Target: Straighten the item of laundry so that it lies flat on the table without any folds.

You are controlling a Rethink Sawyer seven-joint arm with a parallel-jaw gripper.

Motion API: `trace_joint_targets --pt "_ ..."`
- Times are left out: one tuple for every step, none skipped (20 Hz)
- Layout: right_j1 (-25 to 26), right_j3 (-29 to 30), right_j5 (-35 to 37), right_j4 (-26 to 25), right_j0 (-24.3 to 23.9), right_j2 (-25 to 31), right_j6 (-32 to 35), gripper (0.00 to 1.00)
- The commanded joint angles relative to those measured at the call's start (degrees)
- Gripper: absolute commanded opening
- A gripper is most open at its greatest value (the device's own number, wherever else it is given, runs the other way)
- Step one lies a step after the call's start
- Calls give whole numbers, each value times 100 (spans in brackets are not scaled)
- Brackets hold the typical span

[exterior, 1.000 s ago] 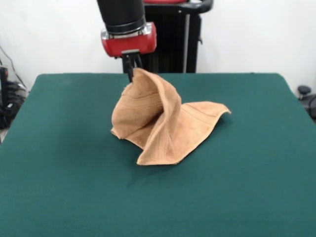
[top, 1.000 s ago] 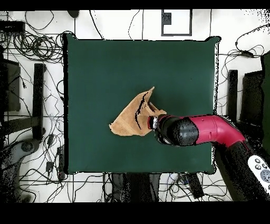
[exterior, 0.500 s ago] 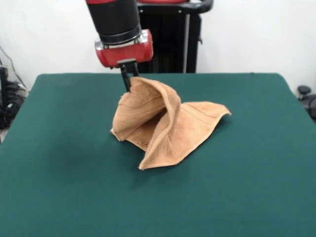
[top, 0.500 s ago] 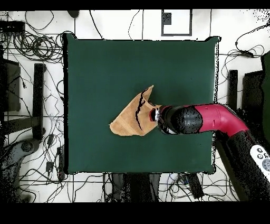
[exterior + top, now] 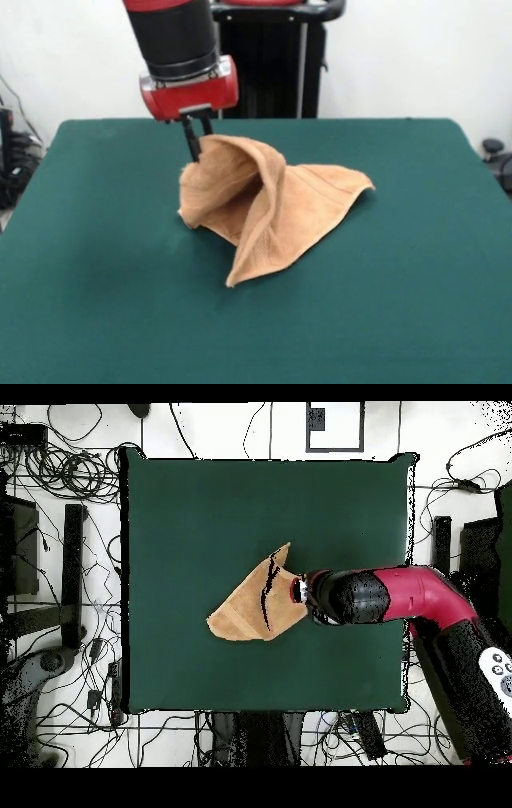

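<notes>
I saw the fingers (image 5: 194, 142) pinched on one raised corner of the towel (image 5: 264, 204), which stood tented near the middle of the green tabletop (image 5: 96, 304), its other edges resting down.

Worktop (image 5: 96, 320) bare green all round, open passage on every side. Only obstacle: towel (image 5: 264, 200) humped mid-worktop, peak lifted by gripper (image 5: 194, 148), one corner fanning out flat. Arm (image 5: 400, 596) overhangs one worktop edge, blocks that approach from above.
</notes>
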Motion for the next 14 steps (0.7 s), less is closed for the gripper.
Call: trace_joint_targets --pt "-823 -439 642 -317 365 306 -1661 0" --pt "-903 -485 695 -341 397 298 -1678 0" --pt "-957 -495 696 -356 406 301 -1683 0" --pt "-1052 -481 657 -370 402 322 -1681 0" --pt "-1094 -468 621 -366 387 349 -1695 0" --pt "-1150 -466 594 -354 378 381 -1709 0" --pt "-1166 -473 575 -348 371 403 -1739 0" --pt "-1158 -516 577 -341 376 426 -1784 0" --pt "-1139 -551 590 -342 387 432 -1811 0" --pt "-1060 -632 613 -348 403 440 -1871 0" --pt "-1002 -714 642 -357 416 438 -1923 0" --pt "-943 -796 671 -366 428 435 -1975 0" --pt "-908 -869 709 -370 438 430 -2018 0" --pt "-837 -1019 807 -368 454 427 -2114 0"
